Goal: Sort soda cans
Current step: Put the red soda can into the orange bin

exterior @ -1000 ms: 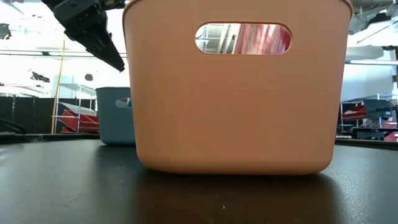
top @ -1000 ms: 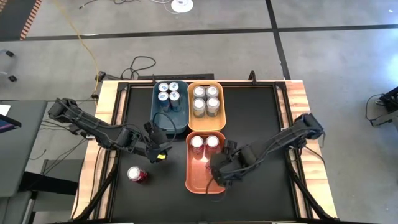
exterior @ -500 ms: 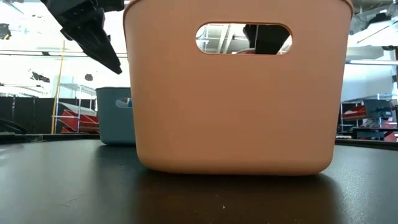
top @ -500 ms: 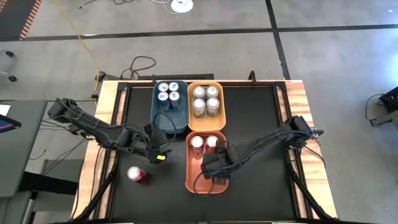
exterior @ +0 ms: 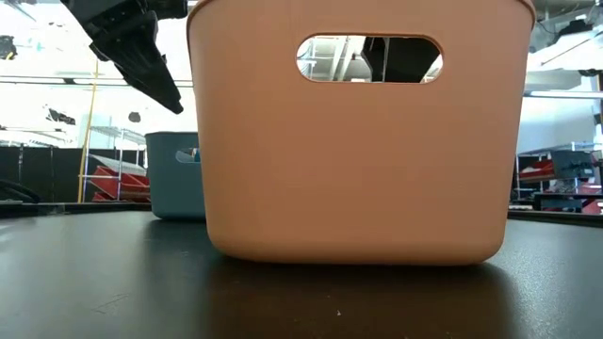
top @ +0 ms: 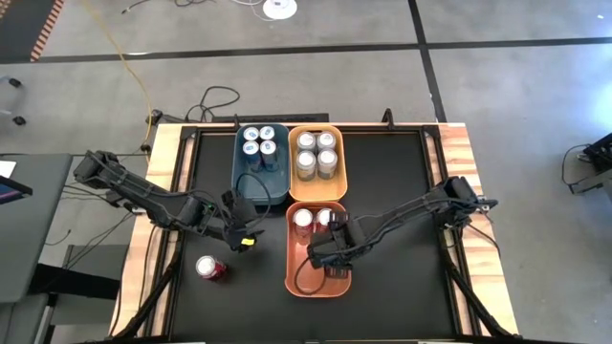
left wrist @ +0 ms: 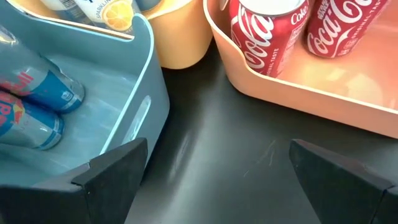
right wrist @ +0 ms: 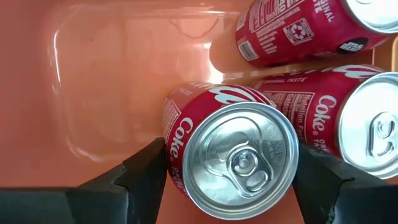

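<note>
Your right claw (top: 323, 251) moved from orange bin's (top: 337, 287) near edge deeper over bin, toward two red cans (top: 315, 218); it carries third red can (right wrist: 233, 154).

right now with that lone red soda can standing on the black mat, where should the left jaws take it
Grip the upright red metal soda can around its round side wall, mid-height, coming straight down from above: its silver top faces up, and bare black mat surrounds it, so either side suits.

orange bin (exterior: 358, 160) hiding its red cans

Red can (top: 211, 268) stands alone; other soda cans (top: 316, 153) fill bins.
</note>
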Robot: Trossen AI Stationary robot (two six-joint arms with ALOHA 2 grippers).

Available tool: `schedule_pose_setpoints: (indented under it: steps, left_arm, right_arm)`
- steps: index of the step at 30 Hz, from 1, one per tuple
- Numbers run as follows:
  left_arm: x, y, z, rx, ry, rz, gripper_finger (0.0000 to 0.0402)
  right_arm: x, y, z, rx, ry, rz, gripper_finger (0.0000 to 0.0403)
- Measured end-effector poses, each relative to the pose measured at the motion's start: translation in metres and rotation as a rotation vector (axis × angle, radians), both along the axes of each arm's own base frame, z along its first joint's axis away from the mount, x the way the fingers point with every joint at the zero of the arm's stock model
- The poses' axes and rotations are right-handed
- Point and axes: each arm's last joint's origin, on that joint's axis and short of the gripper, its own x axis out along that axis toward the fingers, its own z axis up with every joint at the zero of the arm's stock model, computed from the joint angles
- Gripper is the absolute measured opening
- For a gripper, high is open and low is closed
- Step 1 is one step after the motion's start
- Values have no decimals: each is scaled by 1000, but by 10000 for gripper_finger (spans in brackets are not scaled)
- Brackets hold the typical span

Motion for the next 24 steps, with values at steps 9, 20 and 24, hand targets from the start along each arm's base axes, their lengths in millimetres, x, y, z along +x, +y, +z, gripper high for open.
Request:
schedule_pose_setpoints:
  steps: [9, 20, 24]
  left_arm:
    - [-1, -2, 0, -9, 5, -14, 389]
    - [-3, -22, 22, -41, -38, -94, 389]
    - [-6, -31, 32, -39, -62, -127, 389]
  right_arm:
    - [1, -2, -1, -3, 4, 1, 350]
    - [-1, 0, 11, 1, 13, -20, 380]
    - [-1, 1, 11, 1, 12, -18, 380]
